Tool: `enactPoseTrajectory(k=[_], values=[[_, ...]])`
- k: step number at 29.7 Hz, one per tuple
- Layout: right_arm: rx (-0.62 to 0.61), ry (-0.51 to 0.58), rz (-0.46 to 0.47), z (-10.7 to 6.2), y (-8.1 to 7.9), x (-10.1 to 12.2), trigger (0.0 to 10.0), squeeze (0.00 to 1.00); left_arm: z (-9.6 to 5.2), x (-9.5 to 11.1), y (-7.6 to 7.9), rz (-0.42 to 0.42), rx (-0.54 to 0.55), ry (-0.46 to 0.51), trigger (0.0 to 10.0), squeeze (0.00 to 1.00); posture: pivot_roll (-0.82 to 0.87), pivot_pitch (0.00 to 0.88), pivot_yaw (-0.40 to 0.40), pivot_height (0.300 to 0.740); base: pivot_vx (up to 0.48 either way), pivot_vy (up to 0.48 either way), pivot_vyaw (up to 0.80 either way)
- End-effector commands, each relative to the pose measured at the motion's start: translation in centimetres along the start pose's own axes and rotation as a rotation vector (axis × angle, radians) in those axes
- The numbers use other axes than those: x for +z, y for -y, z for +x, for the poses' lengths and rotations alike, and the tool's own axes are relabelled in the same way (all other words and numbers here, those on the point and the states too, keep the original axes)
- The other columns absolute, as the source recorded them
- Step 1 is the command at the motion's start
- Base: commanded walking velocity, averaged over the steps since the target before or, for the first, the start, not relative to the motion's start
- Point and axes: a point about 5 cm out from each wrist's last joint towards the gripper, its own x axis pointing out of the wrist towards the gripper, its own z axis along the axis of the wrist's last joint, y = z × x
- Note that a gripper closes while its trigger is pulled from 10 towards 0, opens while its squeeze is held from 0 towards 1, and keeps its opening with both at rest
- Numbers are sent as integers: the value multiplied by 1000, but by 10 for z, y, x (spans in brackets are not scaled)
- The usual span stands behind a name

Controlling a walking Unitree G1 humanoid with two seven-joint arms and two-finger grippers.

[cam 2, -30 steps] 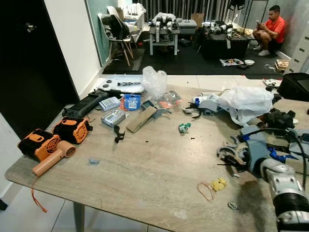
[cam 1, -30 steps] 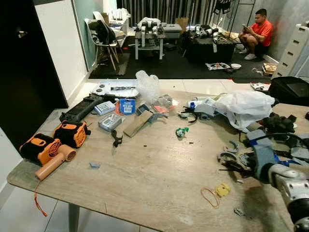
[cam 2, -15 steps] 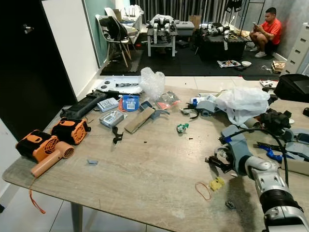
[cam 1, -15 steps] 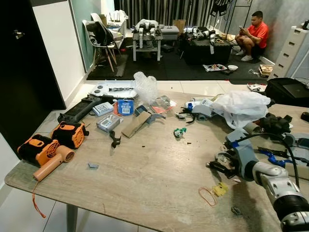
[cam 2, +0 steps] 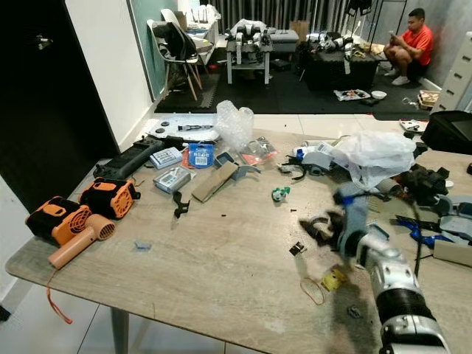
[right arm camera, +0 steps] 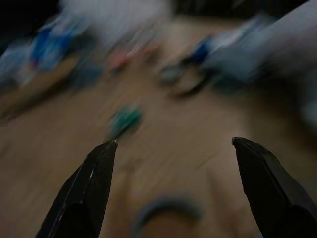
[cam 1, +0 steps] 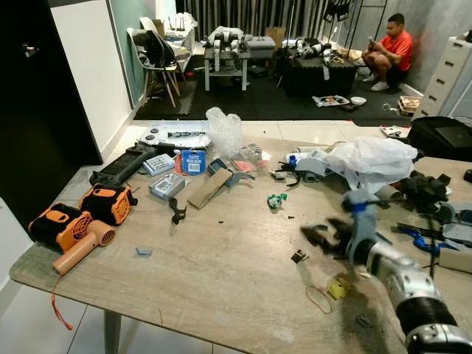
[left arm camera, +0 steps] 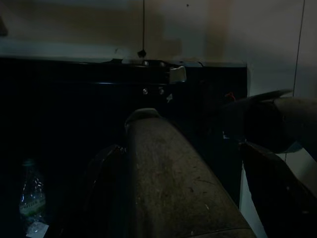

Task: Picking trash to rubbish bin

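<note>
My right gripper [cam 1: 316, 236] hovers low over the wooden table [cam 1: 221, 280], right of the middle and blurred by motion. In the right wrist view it [right arm camera: 173, 143] is open, with nothing between its fingertips [right arm camera: 110, 145]. A small green-and-white scrap [cam 1: 276, 200] lies just beyond it, a blurred green patch [right arm camera: 124, 119] in the wrist view. A small black piece [cam 1: 298, 256], a yellow scrap [cam 1: 339, 287] and a rubber band [cam 1: 318, 299] lie on my side of the gripper. My left gripper [left arm camera: 218, 148] hangs idle in the dark.
A white plastic bag [cam 1: 372, 162] and a clear crumpled bag [cam 1: 225, 129] sit at the table's far side amid tools, small boxes and cardboard. Orange blowers [cam 1: 74, 225] stand at the left edge. Black and blue gear [cam 1: 428, 199] crowds the right. A person [cam 1: 389, 48] sits on the floor far back.
My right arm has swung left from the table's right side toward its middle. A small black piece now lies on the table near the gripper. The camera shifted slightly.
</note>
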Motion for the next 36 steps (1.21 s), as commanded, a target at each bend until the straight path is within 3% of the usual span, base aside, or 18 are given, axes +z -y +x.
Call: enactPoseTrajectory(k=[1, 3, 5, 7, 8, 9, 11, 26, 27, 28, 29, 30, 36], values=[[-72, 35, 4, -4, 10, 4, 10000, 0, -3, -15, -1, -11, 4, -51, 10000, 0, -158, 147, 34, 740, 0, 0, 0], [-199, 40, -55, -14, 29, 8, 10000, 0, -3, -16, -2, -8, 4, -54, 10000, 0, -157, 151, 36, 740, 0, 0, 0], [-231, 22, -93, -17, 33, 7, 10000, 0, -4, -16, -2, -7, 4, -55, 10000, 0, -156, 152, 36, 740, 0, 0, 0], [-282, -57, -176, -23, 42, 3, 10000, 0, -4, -16, -3, -7, 5, -56, 10000, 0, -156, 153, 36, 740, 0, 0, 0], [-323, -147, -237, -29, 50, -5, 10000, 0, -4, -17, -3, -6, 5, -57, 10000, 0, -156, 153, 36, 740, 0, 0, 0], [-323, -147, -237, -29, 50, -5, 10000, 0, -4, -17, -3, -6, 5, -57, 10000, 0, -156, 153, 36, 740, 0, 0, 0], [-332, -251, -251, -36, 55, -15, 10000, 0, -4, -17, -3, -6, 6, -58, 10000, 0, -156, 155, 36, 740, 0, 0, 0], [-378, -447, -91, -50, 63, -37, 10000, 0, -3, -13, -4, 11, 3, -58, 10000, 0, -168, 146, 41, 740, 0, 0, 0], [-330, -491, -41, -50, 56, -46, 4588, 0, -3, -12, -3, 12, 2, -57, 10000, 0, -169, 144, 41, 740, 0, 0, 0], [-297, -509, -21, -51, 52, -50, 1294, 0, -3, -12, -3, 13, 1, -57, 10000, 0, -170, 143, 42, 740, 0, 0, 0], [-297, -509, -21, -51, 52, -50, 1294, 0, -3, -12, -3, 13, 1, -57, 10000, 0, -170, 143, 42, 740, 0, 0, 0], [-264, -522, -3, -50, 47, -54, 0, 0, -3, -12, -3, 14, 1, -57, 10000, 0, -170, 144, 43, 740, 0, 0, 0], [-150, -578, 36, -51, 32, -64, 0, 0, -3, -13, -3, 14, 1, -60, 10000, 0, -172, 146, 43, 740, 0, 0, 0]])
